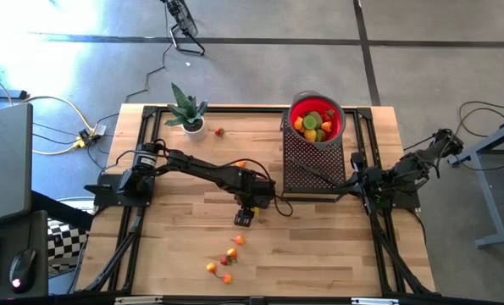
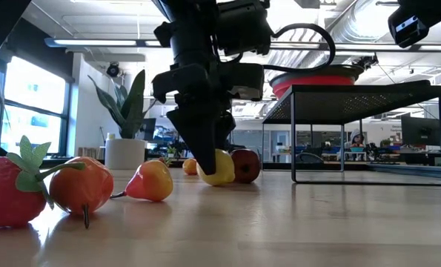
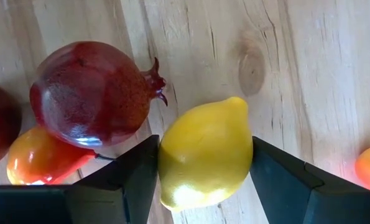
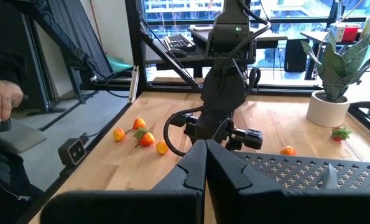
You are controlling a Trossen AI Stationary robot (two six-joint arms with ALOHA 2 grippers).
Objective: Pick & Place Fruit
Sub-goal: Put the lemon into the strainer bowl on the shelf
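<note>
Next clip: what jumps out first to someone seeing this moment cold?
The left gripper is down on the table's middle, fingers on either side of a yellow lemon, a dark red pomegranate right beside it. Behind, a red bowl of fruit sits atop a black mesh rack. The right gripper waits shut beside the rack.

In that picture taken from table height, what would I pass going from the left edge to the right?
Strawberry → orange fruit → white plant pot → pear-shaped fruit → left gripper over the lemon → dark red fruit → black mesh stand.
</note>
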